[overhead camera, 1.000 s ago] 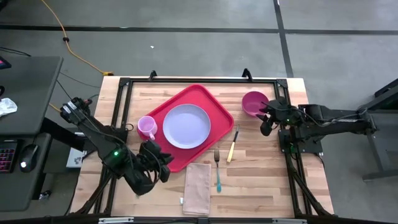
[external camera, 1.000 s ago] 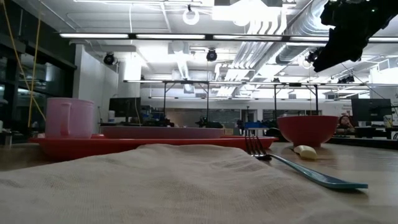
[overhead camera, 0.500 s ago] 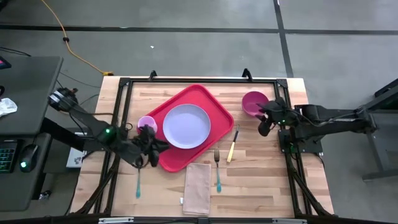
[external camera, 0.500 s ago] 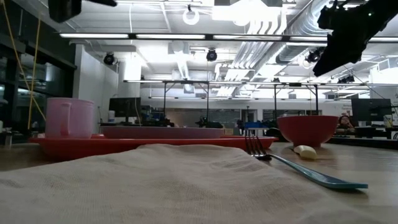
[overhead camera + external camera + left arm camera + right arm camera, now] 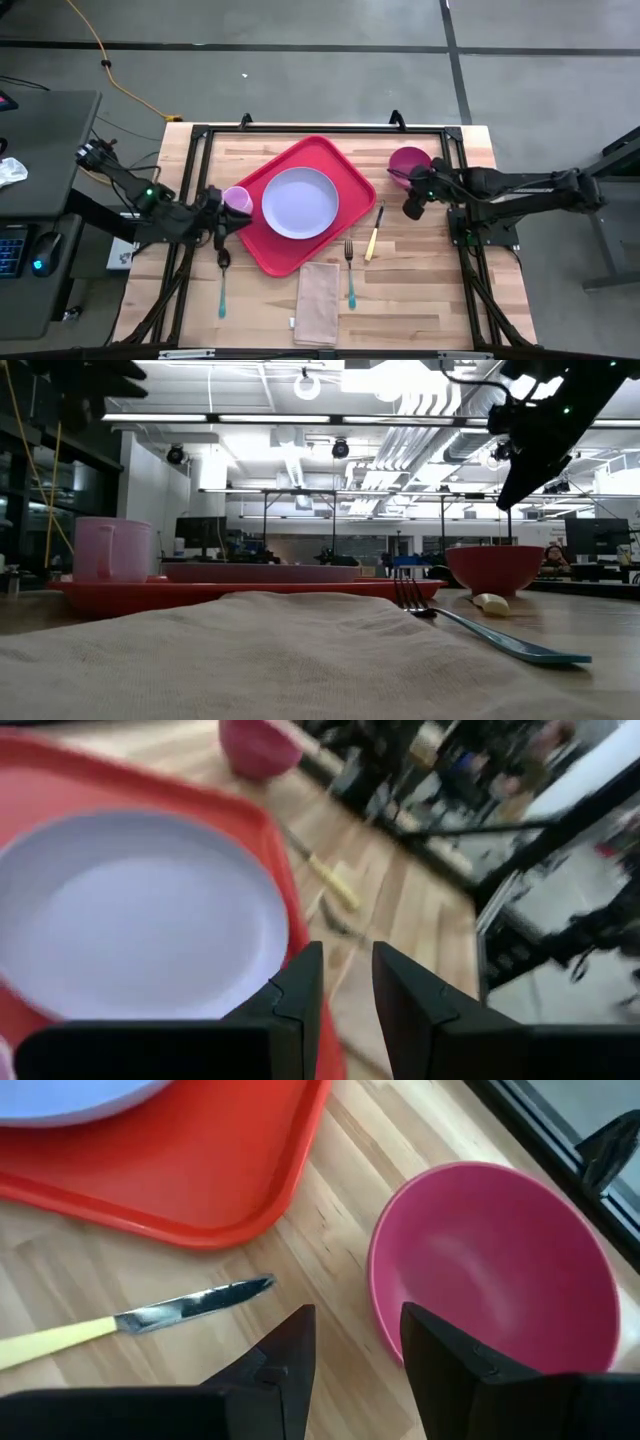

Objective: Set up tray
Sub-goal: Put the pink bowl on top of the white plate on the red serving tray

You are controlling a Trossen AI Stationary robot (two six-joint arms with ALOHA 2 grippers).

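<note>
Nearest the front edge of the table lay a beige folded napkin [image 5: 318,301], filling the foreground of the low view, with a teal-handled fork [image 5: 349,272] just beside it on the right and a teal spoon [image 5: 222,283] well apart on the left. Beyond the napkin sat the red tray [image 5: 338,157], set at an angle near the middle of the wooden table [image 5: 420,290], its near corner close to the napkin's far edge. On the tray rested a round lavender plate [image 5: 300,202], and a pink cup [image 5: 236,200] stood at the tray's left edge. A yellow-handled knife [image 5: 373,234] lay on the bare wood just right of the tray, blade pointing toward the far side. The left gripper [image 5: 221,220] hovered above the table beside the cup at the tray's left side; in its wrist view the two dark fingers [image 5: 290,1010] stood a narrow gap apart with nothing between them. Farther back and to the right, the right gripper [image 5: 411,203] hung in the air between the tray and a magenta bowl [image 5: 409,164], its fingers [image 5: 278,1370] likewise parted and holding nothing. The bowl stood near the table's far right corner, clear of the tray.
</note>
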